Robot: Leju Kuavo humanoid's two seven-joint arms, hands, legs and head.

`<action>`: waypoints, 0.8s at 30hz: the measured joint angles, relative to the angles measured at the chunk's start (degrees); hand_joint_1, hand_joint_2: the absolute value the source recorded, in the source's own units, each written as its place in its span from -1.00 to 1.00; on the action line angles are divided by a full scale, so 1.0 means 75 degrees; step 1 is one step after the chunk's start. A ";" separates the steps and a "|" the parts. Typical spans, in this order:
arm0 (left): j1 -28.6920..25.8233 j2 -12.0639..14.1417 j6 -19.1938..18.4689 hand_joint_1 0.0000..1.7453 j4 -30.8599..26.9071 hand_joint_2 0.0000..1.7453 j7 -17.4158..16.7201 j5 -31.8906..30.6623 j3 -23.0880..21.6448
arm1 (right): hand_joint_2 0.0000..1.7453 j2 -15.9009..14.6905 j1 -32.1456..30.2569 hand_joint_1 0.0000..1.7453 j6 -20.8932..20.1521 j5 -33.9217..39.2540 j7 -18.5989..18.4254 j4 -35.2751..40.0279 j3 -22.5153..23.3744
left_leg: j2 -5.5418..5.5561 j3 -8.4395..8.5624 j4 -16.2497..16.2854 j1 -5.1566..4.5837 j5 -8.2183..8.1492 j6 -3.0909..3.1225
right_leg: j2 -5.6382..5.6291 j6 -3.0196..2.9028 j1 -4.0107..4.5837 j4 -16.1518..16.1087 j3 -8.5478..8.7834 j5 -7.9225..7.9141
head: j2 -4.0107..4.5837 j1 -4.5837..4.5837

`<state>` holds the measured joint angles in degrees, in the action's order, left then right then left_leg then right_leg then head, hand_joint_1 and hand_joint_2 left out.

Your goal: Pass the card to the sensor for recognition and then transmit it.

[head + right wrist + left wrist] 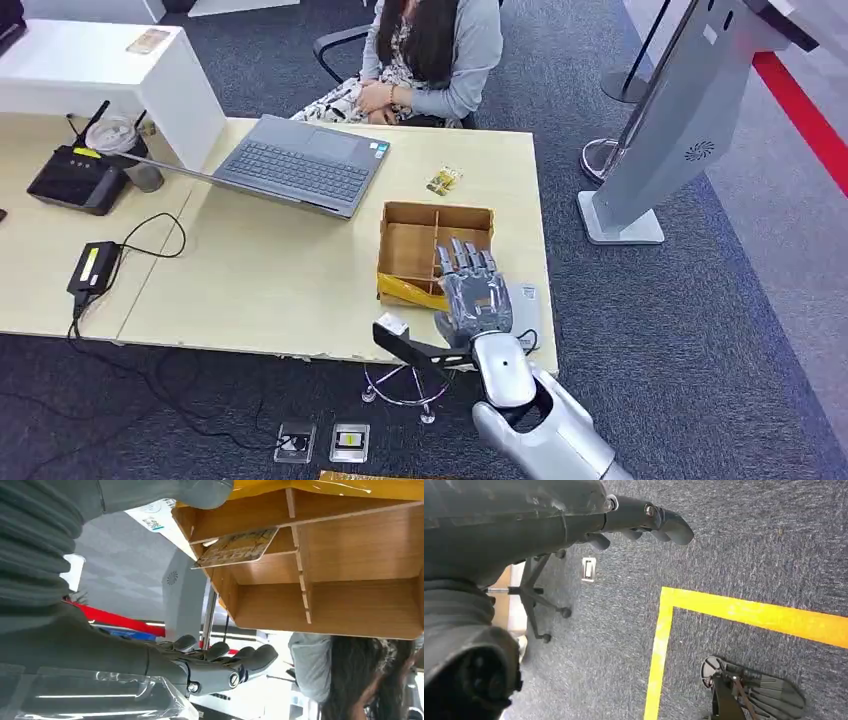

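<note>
Right hand (473, 296) wide, empty, above brown divided wooden tray (408, 243) | step: reaching printed card (239, 546) (in tray compartment) | next: lower, pinch card edge

The right hand (474, 296) is stretched forward, its fingers (460, 262) straight, apart and holding nothing. The left hand (639, 522) hangs down, fingers nearly straight and empty.

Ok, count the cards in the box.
1. The card lies in one compartment of the box, near the right hand. The hand covers part of the box, so more may be hidden.
</note>
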<state>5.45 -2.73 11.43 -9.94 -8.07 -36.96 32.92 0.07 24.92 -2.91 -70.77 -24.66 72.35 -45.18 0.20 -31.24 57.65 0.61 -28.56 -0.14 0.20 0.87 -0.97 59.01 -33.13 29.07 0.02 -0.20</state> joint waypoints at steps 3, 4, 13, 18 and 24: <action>0.0000 0.0000 -0.0026 -1.00 0.0000 -1.00 0.0000 -0.0052 0.0000 | 1.00 -0.0003 0.0019 -1.00 0.0003 0.0020 -0.0070 -0.0067 0.0009 | 0.0000 0.0000 0.0000 0.0000 0.0000 0.0000 | 0.0000 0.0000 0.0000 0.0000 0.0000 0.0000 | -0.0003 0.0000; 0.0000 0.0003 -0.0041 -1.00 0.0000 -1.00 0.0003 -0.0058 0.0000 | 1.00 -0.0003 0.0023 -1.00 0.0009 0.0020 -0.0087 -0.0090 0.0009 | 0.0000 0.0000 0.0000 0.0000 0.0000 0.0000 | 0.0000 0.0000 0.0000 0.0000 0.0000 0.0000 | -0.0003 0.0000; 0.0000 0.0020 -0.0111 -1.00 0.0000 -1.00 0.0023 -0.0082 0.0000 | 1.00 -0.0026 0.0098 -1.00 0.0181 0.0041 -0.0134 -0.0399 0.0035 | 0.0000 0.0000 0.0000 0.0000 0.0000 0.0000 | 0.0000 0.0000 0.0000 0.0000 0.0000 0.0000 | -0.0003 0.0000; 0.0000 0.0020 -0.0108 -1.00 0.0000 -1.00 0.0021 -0.0082 0.0000 | 1.00 -0.0023 0.0115 -1.00 0.0224 0.0038 -0.0131 -0.0603 0.0035 | 0.0000 0.0000 0.0000 0.0000 0.0000 0.0000 | 0.0000 0.0000 0.0000 0.0000 0.0000 0.0000 | 0.0000 0.0000; 0.0000 0.0041 -0.0157 -1.00 0.0000 -1.00 0.0026 -0.0122 0.0000 | 1.00 -0.0026 0.0128 -1.00 0.0236 0.0041 -0.0131 -0.0758 0.0035 | 0.0000 0.0000 0.0000 0.0000 0.0000 0.0000 | 0.0000 0.0000 0.0000 0.0000 0.0000 0.0000 | 0.0000 -0.0003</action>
<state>5.45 -2.43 10.25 -9.94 -7.87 -37.88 32.92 -0.13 25.88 -1.14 -70.47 -25.64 66.66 -44.92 0.20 -31.23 57.65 0.61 -28.56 -0.14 0.20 0.87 -0.97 59.01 -33.13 29.07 0.02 -0.22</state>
